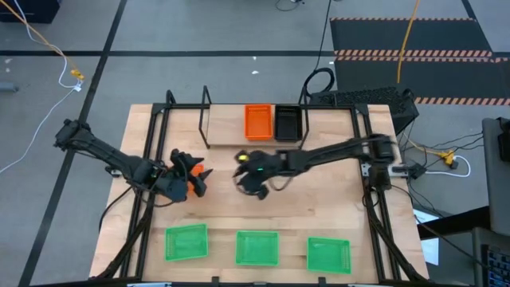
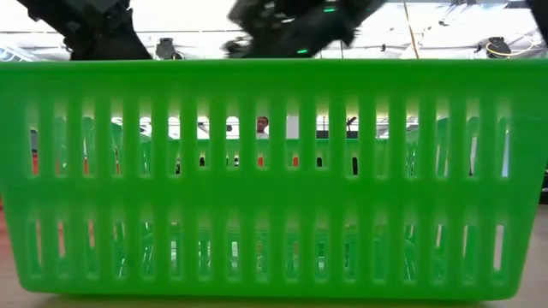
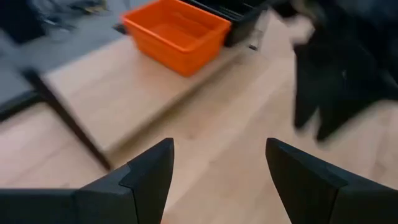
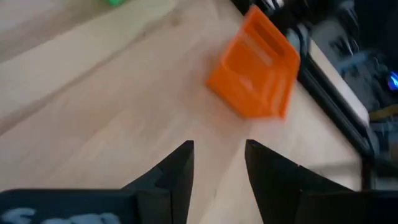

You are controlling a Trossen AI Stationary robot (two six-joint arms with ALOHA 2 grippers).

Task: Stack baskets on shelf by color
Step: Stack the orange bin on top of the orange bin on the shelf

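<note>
The shelf (image 1: 206, 126) stands at the far side of the table. An orange basket (image 1: 256, 122) (image 3: 177, 34) and a black basket (image 1: 287, 122) sit side by side on its right part. Three green baskets (image 1: 256, 247) lie in a row along the near edge. One of them fills the low view (image 2: 274, 171). Another orange basket (image 4: 255, 65) (image 1: 197, 171) stands tilted on the table, partly under my left gripper (image 1: 191, 179) (image 3: 217, 155), which is open with only bare wood between its fingers. My right gripper (image 1: 241, 171) (image 4: 219, 149) is open over mid-table, pointing toward that basket. My left gripper hangs right over the tilted orange basket (image 1: 197, 171), but I cannot tell whether it touches it. Its own wrist view shows nothing between the fingers. The basket leans with one edge on the table.
The left part of the shelf (image 1: 227, 119) holds nothing. Bare wood (image 1: 319, 199) lies between the arms and the green row. Black table frame rails (image 1: 151, 143) run along both sides. Cables and a dark box (image 1: 374, 100) sit beyond the far right corner.
</note>
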